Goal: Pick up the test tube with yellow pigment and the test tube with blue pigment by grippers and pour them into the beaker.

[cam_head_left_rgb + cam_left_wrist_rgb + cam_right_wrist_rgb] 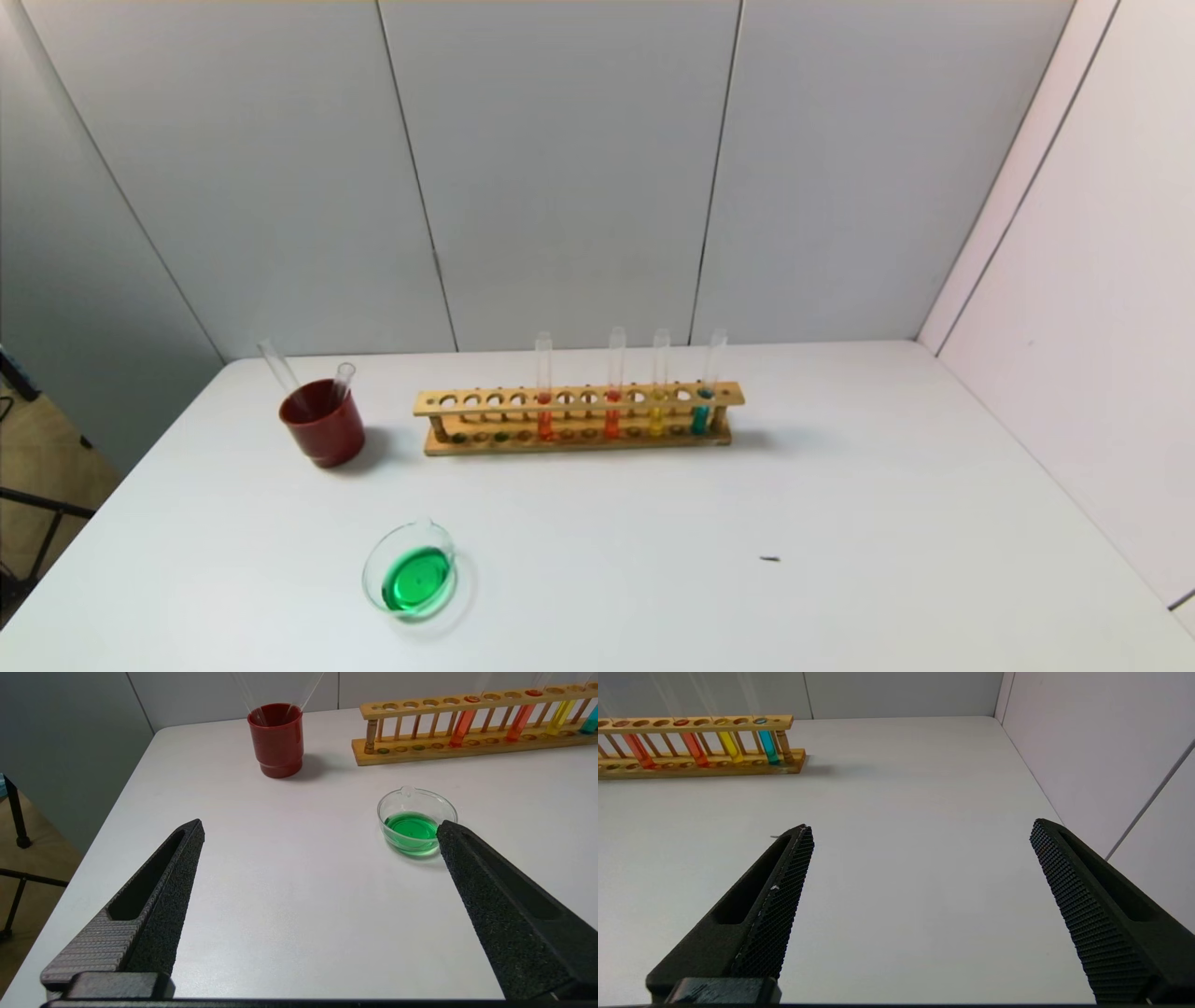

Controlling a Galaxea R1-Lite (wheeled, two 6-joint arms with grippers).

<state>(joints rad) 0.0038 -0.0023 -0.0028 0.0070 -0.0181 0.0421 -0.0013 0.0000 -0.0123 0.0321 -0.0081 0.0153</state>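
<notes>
Both grippers, left (pixel 320 830) and right (pixel 922 830), wide open and empty; beaker (pixel 411 569) thin, fragile, slippery glass, best gripped across its wall.

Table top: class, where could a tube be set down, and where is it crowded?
Free: the table right of the rack, and between rack and beaker. Crowded: the gap between red cup and rack.
</notes>
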